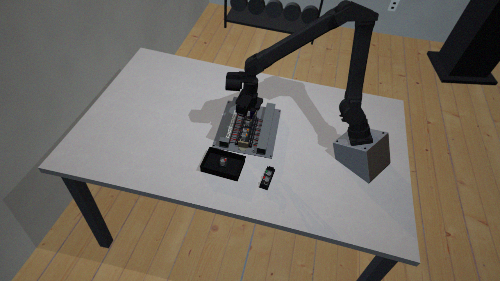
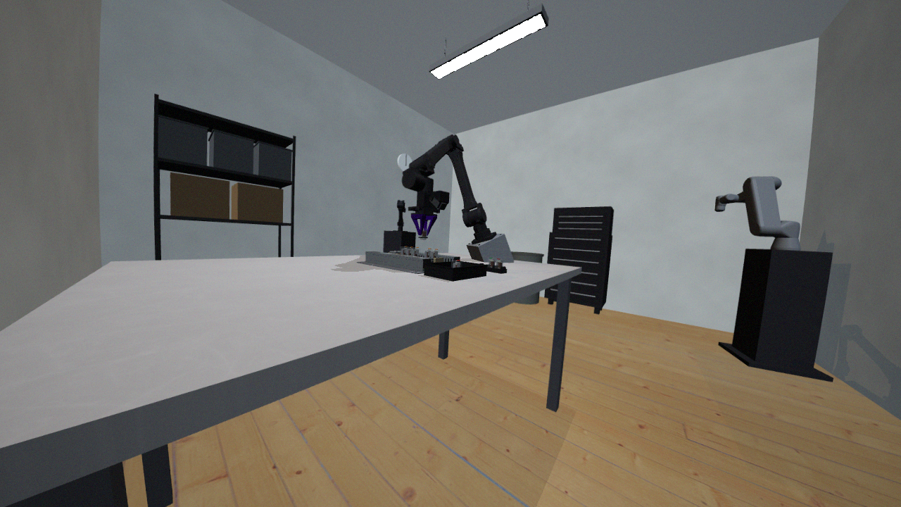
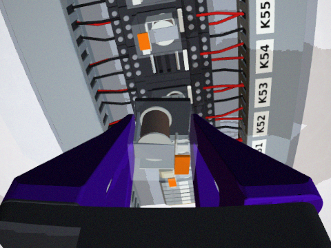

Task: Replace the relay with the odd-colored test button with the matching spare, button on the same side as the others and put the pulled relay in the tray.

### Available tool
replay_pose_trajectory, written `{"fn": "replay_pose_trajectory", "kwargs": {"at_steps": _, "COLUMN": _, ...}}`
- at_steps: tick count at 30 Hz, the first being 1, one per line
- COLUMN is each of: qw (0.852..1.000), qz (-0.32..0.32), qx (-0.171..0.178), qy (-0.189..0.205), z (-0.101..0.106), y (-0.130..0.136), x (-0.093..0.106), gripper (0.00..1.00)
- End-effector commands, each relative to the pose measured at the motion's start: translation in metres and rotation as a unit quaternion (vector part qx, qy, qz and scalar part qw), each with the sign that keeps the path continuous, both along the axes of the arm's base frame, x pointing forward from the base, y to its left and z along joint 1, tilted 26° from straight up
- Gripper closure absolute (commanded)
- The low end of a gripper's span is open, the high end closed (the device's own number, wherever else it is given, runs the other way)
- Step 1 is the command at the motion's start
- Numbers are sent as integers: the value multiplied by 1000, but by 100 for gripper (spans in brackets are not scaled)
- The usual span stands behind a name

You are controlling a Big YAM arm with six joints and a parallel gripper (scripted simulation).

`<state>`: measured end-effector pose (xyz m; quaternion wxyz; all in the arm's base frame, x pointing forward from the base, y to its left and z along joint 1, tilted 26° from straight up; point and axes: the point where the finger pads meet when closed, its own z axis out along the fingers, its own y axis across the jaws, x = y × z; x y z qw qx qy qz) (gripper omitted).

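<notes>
Held the orange-button spare (image 1: 248,118) (image 2: 423,235) (image 3: 155,156) in the end effector (image 1: 250,117) (image 2: 423,234) (image 3: 162,125), with fingers closed on both sides, parted only by the spare's width. Hung upright in the air above the row (image 1: 243,136) (image 2: 412,251) (image 3: 163,34), well clear of the sockets. Had already got the red-button relay (image 1: 223,161) (image 2: 456,264) into the tray (image 1: 218,173) (image 2: 453,272), and left the green and red spares in the rack (image 1: 264,187) (image 2: 498,270).

Left open one socket (image 3: 167,63), beside an orange-button relay (image 3: 163,32). Showed the held button on the opposite side from that relay's button, so probably needed a half turn first. Remained to line up over the gap, press down level, check the neighbours, release and rise free. Risked jamming the blades or nudging a neighbour if lowered askew.
</notes>
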<state>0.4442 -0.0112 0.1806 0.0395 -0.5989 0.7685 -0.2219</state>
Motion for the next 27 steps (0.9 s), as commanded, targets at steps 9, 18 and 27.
{"fn": "replay_pose_trajectory", "kwargs": {"at_steps": 9, "qw": 1000, "qz": 5, "qx": 0, "qy": -13, "z": 18, "y": -2, "x": 12, "gripper": 100}}
{"fn": "replay_pose_trajectory", "kwargs": {"at_steps": 18, "qw": 1000, "qz": 5, "qx": 0, "qy": -15, "z": 20, "y": -2, "x": 12, "gripper": 100}}
{"fn": "replay_pose_trajectory", "kwargs": {"at_steps": 27, "qw": 1000, "qz": 5, "qx": 0, "qy": -15, "z": 20, "y": -1, "x": 12, "gripper": 100}}
